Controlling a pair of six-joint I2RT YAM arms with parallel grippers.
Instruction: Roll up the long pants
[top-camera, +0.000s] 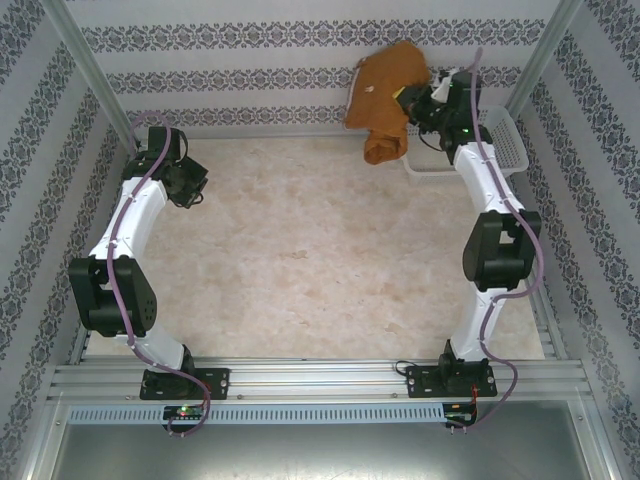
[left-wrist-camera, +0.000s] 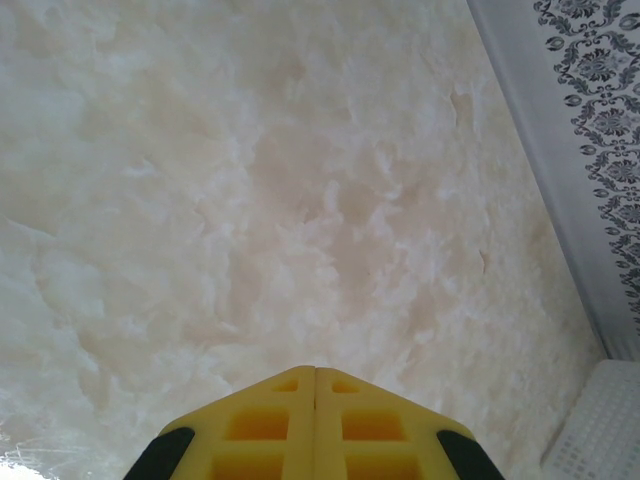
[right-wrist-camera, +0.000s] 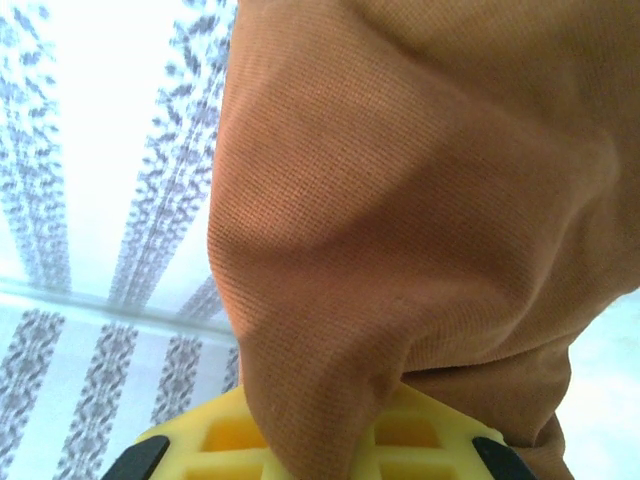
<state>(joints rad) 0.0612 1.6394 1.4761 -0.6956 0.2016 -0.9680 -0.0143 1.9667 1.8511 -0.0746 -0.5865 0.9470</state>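
Top external: long pants (top-camera: 385, 95) seen bunched, hung at 1 o'clock of table (top-camera: 320, 260), beside white basket (top-camera: 507, 140), clamped in right gripper (top-camera: 408, 100). Left gripper (top-camera: 193, 188) pressed together, nothing held, at 10 o'clock.

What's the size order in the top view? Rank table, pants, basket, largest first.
1. table, by far.
2. pants and basket: too close to rank; the pants hang bunched nearer the camera, the right arm covers part of the basket.

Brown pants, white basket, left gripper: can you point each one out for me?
brown pants (top-camera: 385, 85), overhead view, middle of the bunched cloth.
white basket (top-camera: 512, 140), overhead view, its right-hand wall.
left gripper (left-wrist-camera: 315, 372), left wrist view, the tip where the shut yellow fingers meet.
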